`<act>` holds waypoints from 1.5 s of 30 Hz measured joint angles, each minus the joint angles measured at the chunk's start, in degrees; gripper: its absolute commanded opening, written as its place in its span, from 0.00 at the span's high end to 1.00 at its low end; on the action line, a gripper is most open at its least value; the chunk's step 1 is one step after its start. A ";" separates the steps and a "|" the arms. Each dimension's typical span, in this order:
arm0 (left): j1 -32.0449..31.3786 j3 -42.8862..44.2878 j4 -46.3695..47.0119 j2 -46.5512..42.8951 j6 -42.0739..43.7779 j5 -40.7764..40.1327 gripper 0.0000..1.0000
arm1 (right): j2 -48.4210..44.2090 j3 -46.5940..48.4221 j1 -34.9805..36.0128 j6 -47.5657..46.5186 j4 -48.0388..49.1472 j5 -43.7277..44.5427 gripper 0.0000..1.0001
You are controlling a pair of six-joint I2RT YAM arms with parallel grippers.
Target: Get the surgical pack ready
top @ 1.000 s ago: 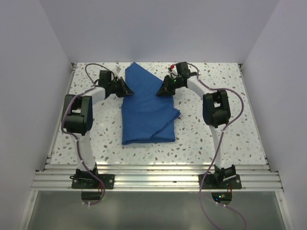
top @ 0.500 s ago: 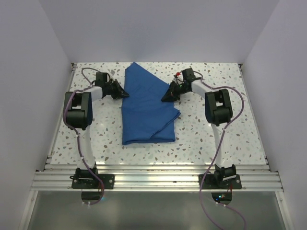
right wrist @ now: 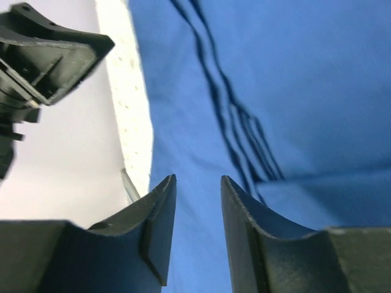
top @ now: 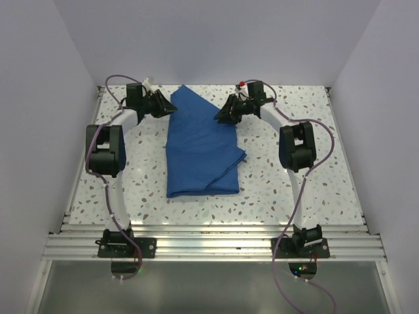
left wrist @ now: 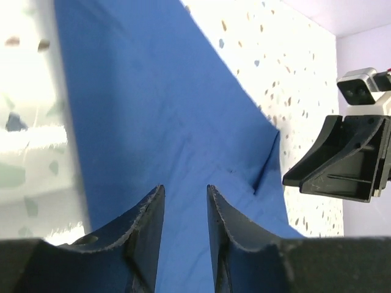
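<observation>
Both grippers released and moved farther back
The folded royal-blue cloth drape (top: 200, 147) lies unmoved at the middle of the speckled table (top: 294, 196); flanking its far corner, the left gripper (top: 169, 104) and right gripper (top: 221, 116) now stand with fingers apart, holding nothing.

Drape (top: 200, 147): plain royal blue, with darker blue along the fold lines.
Table (top: 294, 190): white terrazzo with grey, brown and bluish flecks.
Left gripper (top: 171, 107): matte black.
Right gripper (top: 220, 117): matte black.
Arm links (top: 112, 193): white, with black joint housings.
Cables (top: 325, 140): purple.
Base rail (top: 209, 247): silver ribbed metal, lower part of the frame.
Walls (top: 216, 39): plain pale lavender-white.
</observation>
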 measured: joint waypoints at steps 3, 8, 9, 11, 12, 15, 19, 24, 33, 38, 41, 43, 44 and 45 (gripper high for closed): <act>0.00 1.97 2.54 0.79 -0.96 0.96 0.77 | 0.44 1.46 0.07 2.82 3.61 -0.70 0.64; -0.66 12.11 7.82 9.79 -4.96 4.87 0.97 | 4.68 5.68 0.72 7.32 8.00 -1.99 0.66; -0.90 13.66 8.20 11.85 -5.70 5.11 1.00 | 6.05 6.71 0.90 7.93 8.63 -1.92 0.66; -1.51 15.78 6.95 15.19 -6.36 4.44 1.00 | 7.56 7.02 1.51 8.98 9.40 -1.97 0.67; -2.10 17.33 5.38 18.10 -6.49 2.82 1.00 | 8.96 7.02 2.05 9.81 9.55 -1.95 0.67; -2.12 19.91 2.01 20.61 -7.61 1.03 1.00 | 9.42 3.87 2.45 10.27 10.73 -1.90 0.67; -1.22 21.38 0.00 20.63 -7.50 -1.84 1.00 | 8.50 -0.68 1.62 10.58 13.27 -3.76 0.69; 1.70 21.57 -0.13 20.63 -7.48 -1.03 0.89 | 7.58 -1.75 -0.83 7.30 10.47 -3.17 0.69; 6.27 26.40 2.58 21.44 -8.24 -0.50 0.64 | 7.56 2.27 -3.78 3.17 3.02 -1.60 0.68; 5.86 24.90 8.57 21.40 -9.01 -0.02 0.42 | 7.56 2.82 -3.72 2.56 1.92 -1.20 0.63; 4.74 25.75 7.74 21.44 -7.58 -1.90 0.38 | 7.37 2.84 -3.72 2.51 1.79 -1.25 0.56; 3.72 28.59 6.27 21.99 -5.92 -3.80 0.25 | 7.02 2.84 -3.72 2.12 1.42 -1.20 0.49; 3.21 29.57 6.10 22.03 -5.55 -4.70 0.23 | 6.82 2.84 -3.72 1.90 1.33 -1.16 0.45; 2.71 30.18 6.16 22.03 -5.16 -5.46 0.23 | 6.62 2.84 -3.76 1.66 1.14 -1.07 0.38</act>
